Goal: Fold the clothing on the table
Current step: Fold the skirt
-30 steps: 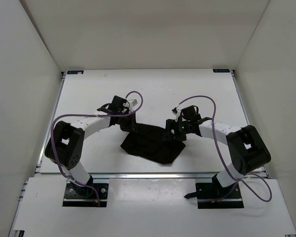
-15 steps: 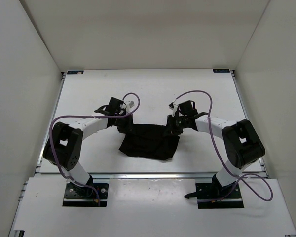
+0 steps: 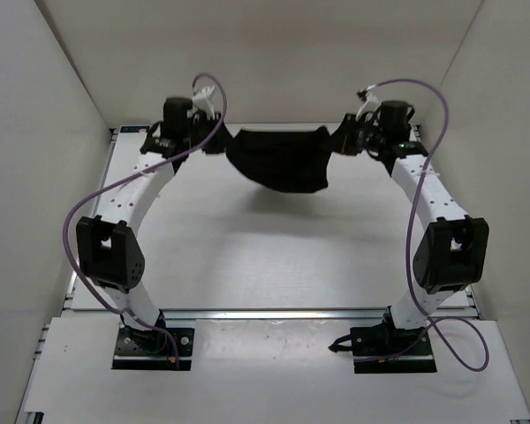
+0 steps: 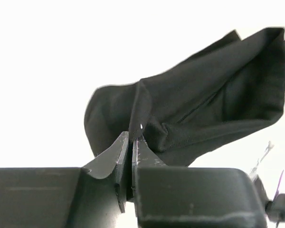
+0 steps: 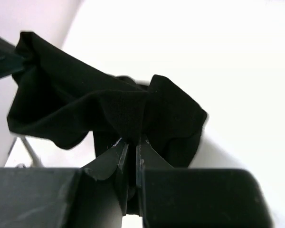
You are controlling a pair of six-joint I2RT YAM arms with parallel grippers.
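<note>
Top external view is showing the left gripper point(image 3: 221, 146) and the right gripper point(image 3: 338, 141) each pinching a corner of the clothing point(image 3: 281, 161), which is hanging between them — I think lowering it evenly and taut is best.

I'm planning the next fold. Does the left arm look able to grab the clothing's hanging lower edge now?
Probably not: the left claw is shut on one upper corner of the clothing, the right claw on the other. It would have to let go first.
</note>
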